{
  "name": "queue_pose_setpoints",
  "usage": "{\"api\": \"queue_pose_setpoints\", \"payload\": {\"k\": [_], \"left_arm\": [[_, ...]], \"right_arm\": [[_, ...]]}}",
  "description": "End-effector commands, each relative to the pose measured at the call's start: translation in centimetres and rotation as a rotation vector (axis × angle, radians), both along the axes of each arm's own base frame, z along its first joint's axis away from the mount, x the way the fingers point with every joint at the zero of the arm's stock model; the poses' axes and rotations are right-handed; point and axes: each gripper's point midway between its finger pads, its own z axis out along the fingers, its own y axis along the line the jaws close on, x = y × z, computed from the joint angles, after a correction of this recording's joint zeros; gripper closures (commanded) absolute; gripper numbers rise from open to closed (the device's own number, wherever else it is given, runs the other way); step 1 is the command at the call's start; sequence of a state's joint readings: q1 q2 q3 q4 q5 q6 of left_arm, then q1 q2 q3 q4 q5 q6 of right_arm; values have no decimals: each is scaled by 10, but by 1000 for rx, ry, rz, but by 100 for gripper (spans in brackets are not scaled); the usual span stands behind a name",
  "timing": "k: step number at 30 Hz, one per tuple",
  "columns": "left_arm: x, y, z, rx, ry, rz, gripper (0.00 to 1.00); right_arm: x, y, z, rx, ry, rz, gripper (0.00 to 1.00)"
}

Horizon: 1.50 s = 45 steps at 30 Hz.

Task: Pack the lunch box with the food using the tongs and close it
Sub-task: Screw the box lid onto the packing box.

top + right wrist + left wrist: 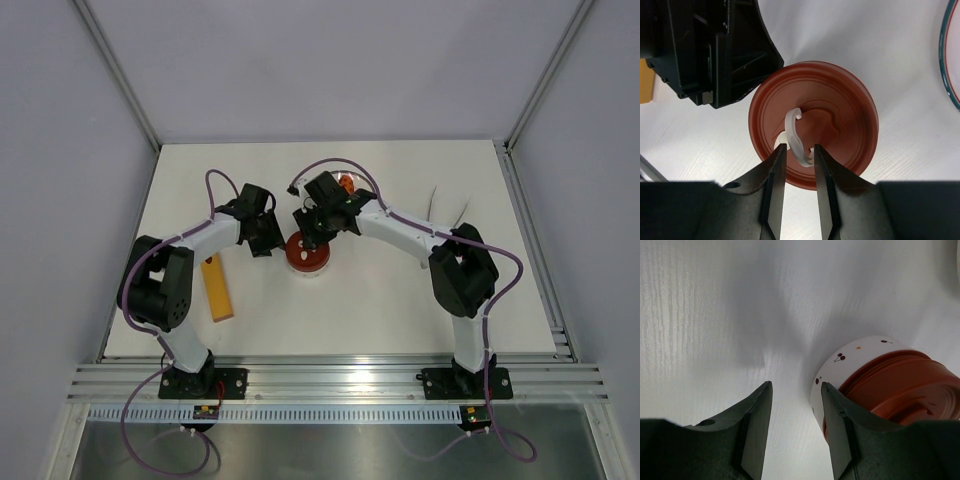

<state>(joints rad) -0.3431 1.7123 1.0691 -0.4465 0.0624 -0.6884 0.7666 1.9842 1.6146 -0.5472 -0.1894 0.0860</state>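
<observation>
task looks nearly done. the lunch box (308,264) sits near the middle of the table (400,310) w/ its dark-red lid (813,125) on top, flat and centred as far as both wrist views show, no gap visible at the rim. right gripper (799,150) is straight above it, fingers part open, not yet closed on the white curl handle (790,131) at the lid's centre. can't tell if the lid is pressed fully home. left gripper (796,390) is low on the table just beside the box, fingers drawn in close w/ nothing btwn them. one finger is right by the box's white printed wall, touching or just off, can't say. prob bracing it

the tongs (435,202) lie on the table to the right, well apart from the box, in neither gripper, so packing seems over. what's inside the box is hidden by the lid. one doubt: an orange bit (346,183) shows past the right wrist, about where the plate (949,65) is. may be food left unpacked, too small and half hidden to tell. yellow bar (217,288) lies by the left arm, not involved

left to do, imo: confirm lid seated, pull both arms clear
</observation>
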Motion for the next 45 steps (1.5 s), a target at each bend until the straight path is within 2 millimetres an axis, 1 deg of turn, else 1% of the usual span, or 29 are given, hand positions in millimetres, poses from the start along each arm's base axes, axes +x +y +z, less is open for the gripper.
{"api": "queue_pose_setpoints", "payload": {"k": [1, 3, 7, 9, 12, 13, 15, 16, 17, 19, 31, 35, 39, 42, 45], "left_arm": [[8, -7, 8, -34, -35, -22, 53], [9, -7, 8, -37, -36, -22, 53], [9, -8, 8, -40, -34, -24, 53], [9, -9, 8, -42, -32, -25, 53], [8, -9, 6, -43, -25, -25, 53], [8, -9, 6, -43, -25, -25, 53], [8, -9, 6, -44, -26, -25, 53], [8, -9, 6, -44, -26, -25, 53], [7, -9, 6, -42, -25, -24, 53], [7, -9, 4, -42, -24, -24, 53], [5, -5, 3, -34, -23, -14, 53], [5, -4, 3, -36, -23, -12, 53], [5, -4, 4, -36, -23, -12, 53], [5, -4, 5, -38, -27, -11, 53], [5, -2, 7, -34, -31, -6, 53]], "right_arm": [[7, 5, 13, -26, -90, 15, 63], [10, 3, 12, -46, -110, 12, 59], [14, 3, 7, -61, -117, 10, 59], [15, 6, 5, -56, -115, 8, 59], [14, 9, 0, -55, -112, 6, 64], [14, 9, -1, -60, -112, 4, 70], [15, 8, -1, -58, -118, -13, 78], [15, 8, 4, -50, -126, -18, 81], [17, 7, 7, -49, -133, -30, 93], [18, 5, 15, -36, -148, -47, 100], [19, 8, 50, 35, -178, -88, 100], [17, 8, 56, 57, -175, -103, 100], [15, 7, 55, 64, -163, -117, 100], [17, 5, 48, 46, -149, -140, 100], [17, 2, 33, 20, -118, -168, 100]]}}
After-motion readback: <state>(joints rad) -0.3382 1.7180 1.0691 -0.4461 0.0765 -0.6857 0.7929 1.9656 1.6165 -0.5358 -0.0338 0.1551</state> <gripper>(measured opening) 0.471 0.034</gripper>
